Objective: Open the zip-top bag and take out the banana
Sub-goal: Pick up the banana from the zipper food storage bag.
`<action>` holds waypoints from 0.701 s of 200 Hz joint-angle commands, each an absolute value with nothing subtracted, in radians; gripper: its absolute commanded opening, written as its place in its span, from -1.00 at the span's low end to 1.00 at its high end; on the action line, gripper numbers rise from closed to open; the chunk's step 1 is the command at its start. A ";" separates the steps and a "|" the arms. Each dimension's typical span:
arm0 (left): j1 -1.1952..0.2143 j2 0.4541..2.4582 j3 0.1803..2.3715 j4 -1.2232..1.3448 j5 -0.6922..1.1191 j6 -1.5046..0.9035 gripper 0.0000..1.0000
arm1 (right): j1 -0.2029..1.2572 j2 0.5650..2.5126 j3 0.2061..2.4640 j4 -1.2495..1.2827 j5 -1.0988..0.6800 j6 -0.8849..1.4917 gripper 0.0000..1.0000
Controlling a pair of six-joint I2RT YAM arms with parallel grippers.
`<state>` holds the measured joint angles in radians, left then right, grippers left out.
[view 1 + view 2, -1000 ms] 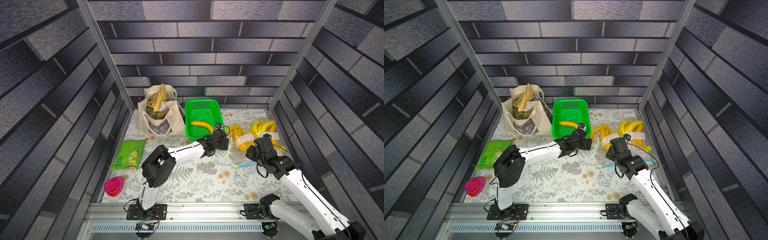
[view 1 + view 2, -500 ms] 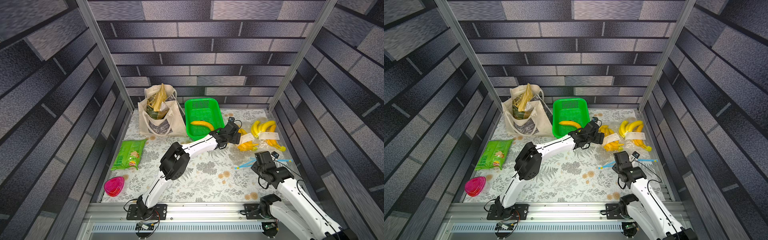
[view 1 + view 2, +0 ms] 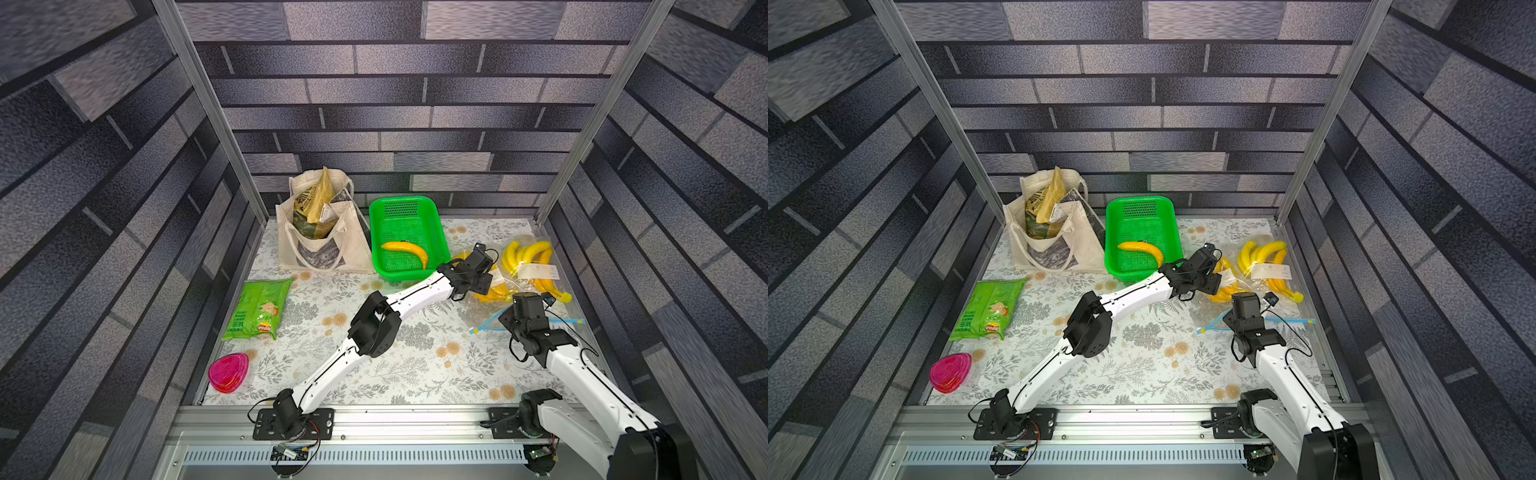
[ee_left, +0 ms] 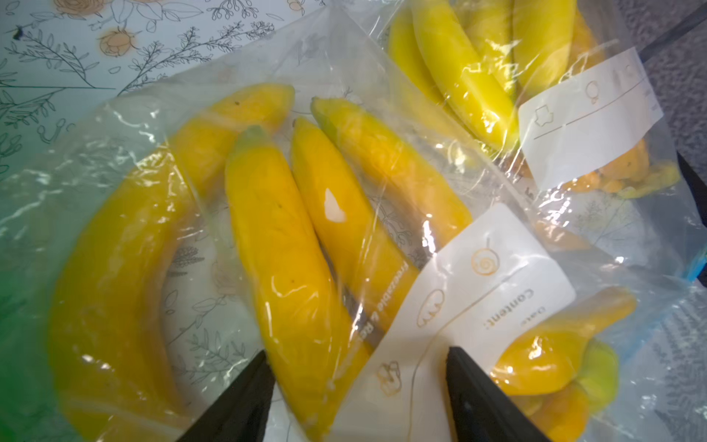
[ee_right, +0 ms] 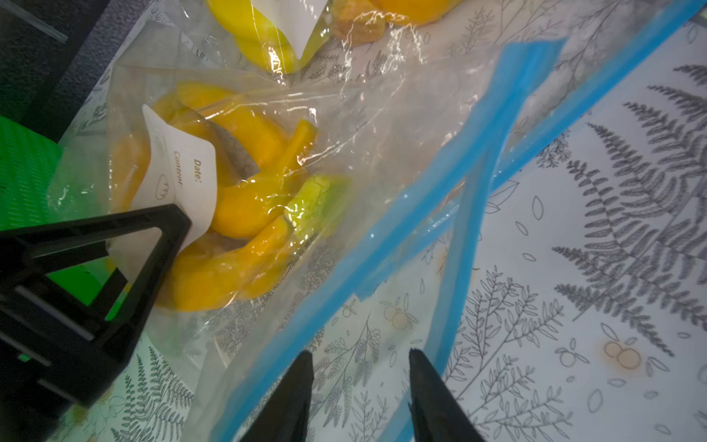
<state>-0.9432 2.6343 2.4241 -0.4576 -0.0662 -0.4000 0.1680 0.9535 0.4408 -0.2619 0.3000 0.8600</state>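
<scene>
Where it lies, clear zip-top bag (image 5: 382,126), blue seal (image 5: 497,111), yellow bananas (image 5: 237,214) inside

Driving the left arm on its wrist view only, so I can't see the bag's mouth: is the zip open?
Observer: The right wrist view shows the zip with its blue strips spread in a V, so the bag looks open.
Operator: And the other arm?
Observer: The right gripper is at that zip, jaws apart, nothing visibly between them.
Operator: Anything delivered yet?
Observer: One banana lies in the basket.
</scene>
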 commanded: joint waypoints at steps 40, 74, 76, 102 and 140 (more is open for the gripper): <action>-0.951 2.629 2.404 -0.508 -0.038 -0.397 0.22 | 0.130 0.963 0.360 0.087 0.254 0.880 -0.01; -0.957 2.615 2.376 -0.499 -0.043 -0.396 0.16 | 0.113 1.027 0.384 0.123 0.167 0.915 0.02; -0.957 2.613 2.374 -0.499 -0.043 -0.397 0.15 | 0.113 1.031 0.387 0.121 0.163 0.917 0.02; -0.961 2.586 2.325 -0.468 -0.047 -0.405 0.12 | 0.109 1.059 0.417 0.030 0.159 0.958 0.02; -0.966 2.554 2.276 -0.436 -0.054 -0.414 0.07 | 0.091 1.081 0.416 0.019 0.146 0.988 0.08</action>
